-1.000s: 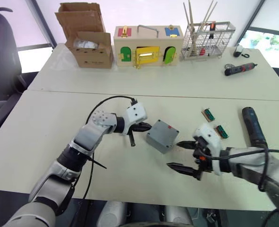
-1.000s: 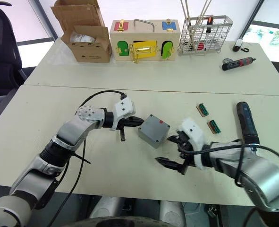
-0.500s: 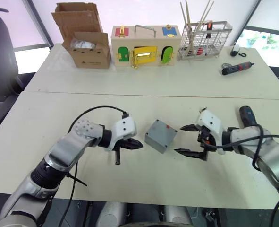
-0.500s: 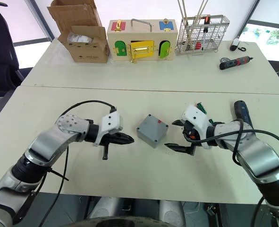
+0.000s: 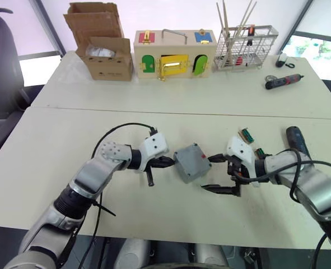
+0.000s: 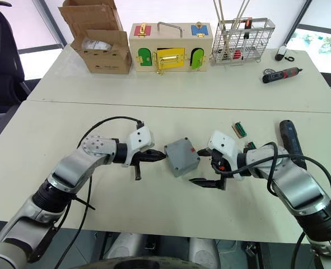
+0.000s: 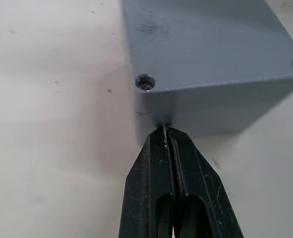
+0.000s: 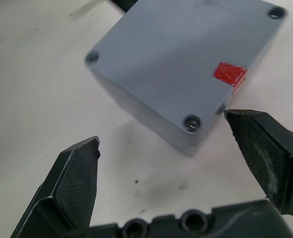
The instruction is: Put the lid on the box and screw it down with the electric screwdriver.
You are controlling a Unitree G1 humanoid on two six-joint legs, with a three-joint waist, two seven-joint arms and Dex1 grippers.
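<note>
The grey box (image 5: pixel 192 163) sits mid-table with the lid (image 8: pixel 186 54) on top; screw heads show in the lid's corners and a red mark lies near one corner. My left gripper (image 5: pixel 169 162) is shut and empty, its tip against the box's left side wall (image 7: pixel 210 109). My right gripper (image 5: pixel 211 174) is open just right of the box, its fingers straddling the near right corner without touching. The electric screwdriver (image 6: pixel 288 137), thick and black, lies on the table to the right, partly behind my right arm.
Along the far table stand a cardboard box (image 5: pixel 103 53), a wooden box with coloured doors (image 5: pixel 175 59) and a wire basket (image 5: pixel 246 47). A small black-and-red screwdriver (image 5: pixel 283 82) lies at the far right. A green connector piece (image 5: pixel 247 135) lies right of the box.
My left gripper has moved right until its shut tip meets the box. My right gripper has moved left, closer to the box's right corner. The box has turned slightly.
</note>
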